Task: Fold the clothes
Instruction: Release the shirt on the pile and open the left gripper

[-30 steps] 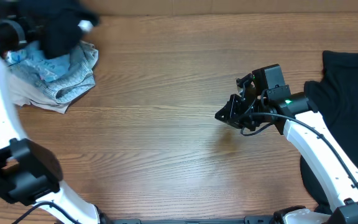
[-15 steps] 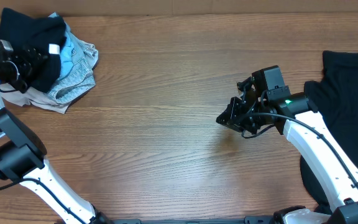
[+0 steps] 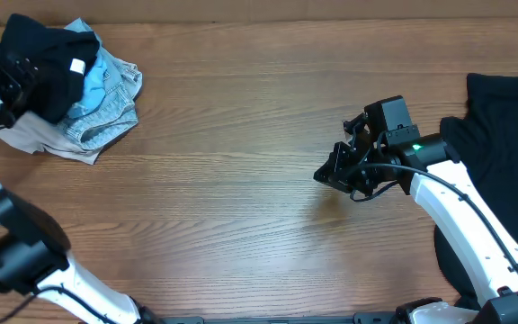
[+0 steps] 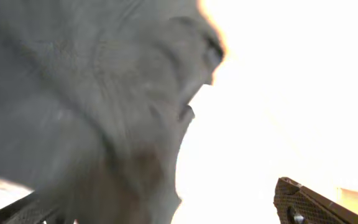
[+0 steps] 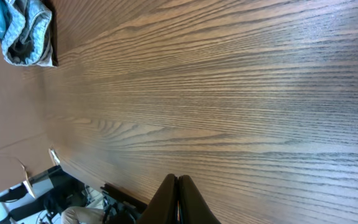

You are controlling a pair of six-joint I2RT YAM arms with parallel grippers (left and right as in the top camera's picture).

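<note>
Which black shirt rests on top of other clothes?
The crumpled black shirt at top left, atop the pale pile; the right-hand shirt lies on the table.

It looked like a robot lab: a plain wood table [image 3: 241,225], a cabled left arm [image 3: 16,256] and right arm [image 3: 466,216] rising from its near edge, and clothes [image 3: 43,54] heaped at its far left corner and along its right edge.

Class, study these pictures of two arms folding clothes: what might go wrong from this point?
1. The black T-shirt lies bunched on the pale clothes near the table's far edge, right by the open left gripper; it may snag and get dragged off.
2. The right arm reaches over the black clothes; a swing could pull them along.
</note>
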